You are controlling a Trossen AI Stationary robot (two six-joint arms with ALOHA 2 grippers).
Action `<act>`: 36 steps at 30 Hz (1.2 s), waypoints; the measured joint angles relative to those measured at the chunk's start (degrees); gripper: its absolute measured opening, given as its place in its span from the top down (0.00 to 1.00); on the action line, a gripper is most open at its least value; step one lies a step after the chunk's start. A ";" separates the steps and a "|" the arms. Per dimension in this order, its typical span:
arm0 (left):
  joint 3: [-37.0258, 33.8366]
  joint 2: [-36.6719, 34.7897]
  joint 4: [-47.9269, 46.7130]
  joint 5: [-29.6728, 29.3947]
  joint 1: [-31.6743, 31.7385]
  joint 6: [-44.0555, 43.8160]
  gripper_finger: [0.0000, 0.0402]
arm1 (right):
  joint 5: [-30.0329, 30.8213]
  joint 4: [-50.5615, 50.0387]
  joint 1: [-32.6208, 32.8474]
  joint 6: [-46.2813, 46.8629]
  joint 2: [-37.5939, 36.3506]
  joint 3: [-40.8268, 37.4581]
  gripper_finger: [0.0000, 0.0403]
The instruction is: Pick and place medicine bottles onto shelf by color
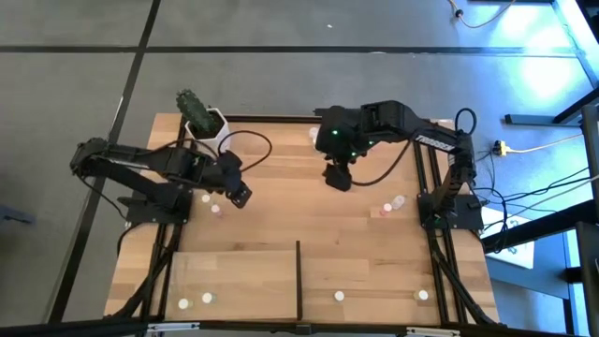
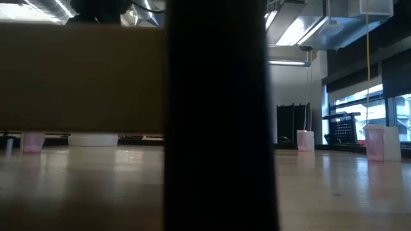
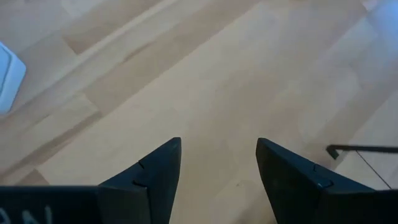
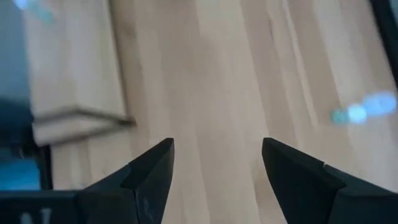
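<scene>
Your left gripper [image 1: 241, 195] has its fingers spread with only bare wood between them, as its own wrist view shows [image 3: 217, 180]; it sits over the tabletop [image 1: 299, 211] on the far side of the shelf [image 1: 234, 279], toward the cactus pot [image 1: 208, 124]. Your right gripper [image 1: 338, 178] is likewise spread and carrying nothing [image 4: 216, 180], also beyond the shelf's far edge, and it hangs well apart from the left one. Two medicine bottles [image 1: 207, 198] lie just beside your left gripper on the table, one white-capped and one pinkish [image 1: 217, 210]. Another pair of bottles, one pinkish and one whitish, lies on the table beyond the shelf, toward the right arm's base, and one more stands at the table's far edge [image 1: 314, 133]. On the shelf itself, two bottles [image 1: 195, 300] stand to one side of the black divider [image 1: 299, 279] and two [image 1: 340, 296] on the other, all along its near edge. The low view shows pink-tinted bottles [image 2: 304, 140] standing upright on the wood.
</scene>
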 joint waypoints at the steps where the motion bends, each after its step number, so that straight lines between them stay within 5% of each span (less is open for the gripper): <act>1: 0.02 0.00 0.01 0.04 0.66 0.00 0.50 | 0.04 -1.23 -0.11 -1.13 -0.01 -0.42 0.39; 8: 0.00 0.02 0.04 -0.18 3.82 -1.86 0.50 | -0.20 -6.69 -0.31 -2.55 -2.43 -4.10 0.39; 15: 0.00 0.02 0.34 -0.34 5.55 -1.90 0.50 | 2.78 -4.01 0.86 5.18 -14.47 -18.45 0.39; 24: 0.02 0.02 0.36 -0.55 6.54 -1.17 0.50 | 10.14 18.61 5.21 22.39 -28.24 -42.35 0.39; 36: 0.00 0.02 0.34 -0.20 6.55 -1.36 0.50 | 19.70 52.90 6.67 5.90 -27.61 -66.25 0.39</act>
